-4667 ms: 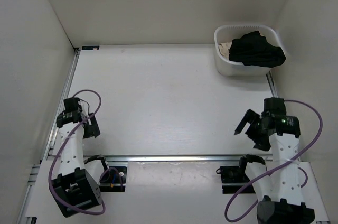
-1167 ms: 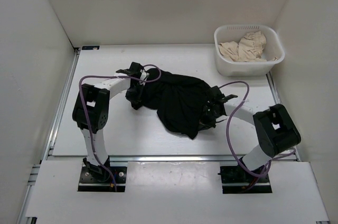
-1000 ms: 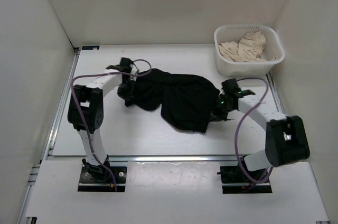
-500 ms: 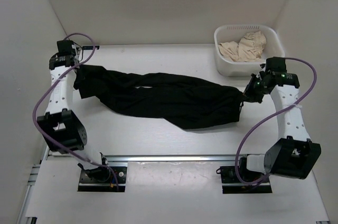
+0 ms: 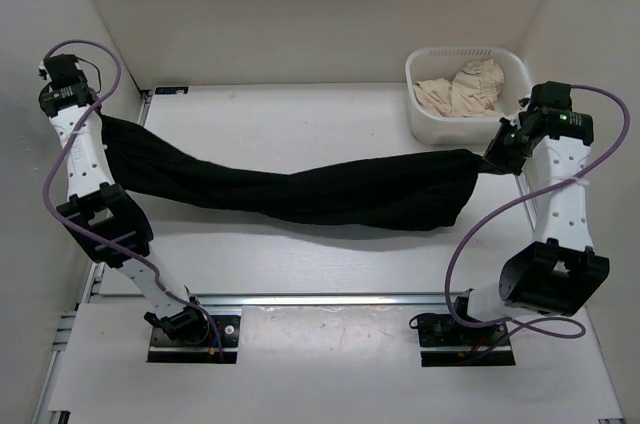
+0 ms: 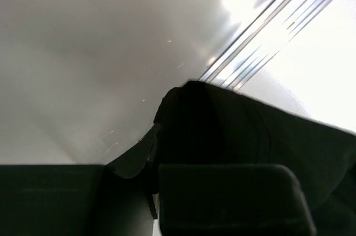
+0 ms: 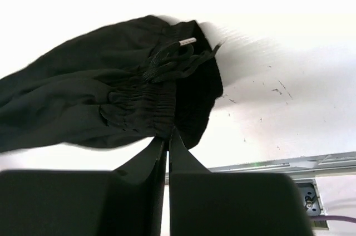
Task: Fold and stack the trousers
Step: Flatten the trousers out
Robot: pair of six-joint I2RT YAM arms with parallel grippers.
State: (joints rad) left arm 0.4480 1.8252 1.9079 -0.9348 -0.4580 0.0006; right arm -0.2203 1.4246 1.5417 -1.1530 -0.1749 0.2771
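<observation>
We hold the trousers (image 5: 300, 194) stretched long across the counter (image 5: 300, 274), sagging in the middle. We cannot tell whether they touch it. Our left claw (image 5: 104, 122) is clamped on one end beside the left wall. Our right claw (image 7: 167, 136) is pinched tight on the gathered waistband, near the drawstring, just beside the basket (image 5: 428, 129). A beige garment (image 5: 462, 86) lies in that basket.

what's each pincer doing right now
left pincer: closed, holding one end of the black trousers
right pincer: closed, holding the trousers by the waistband
</observation>
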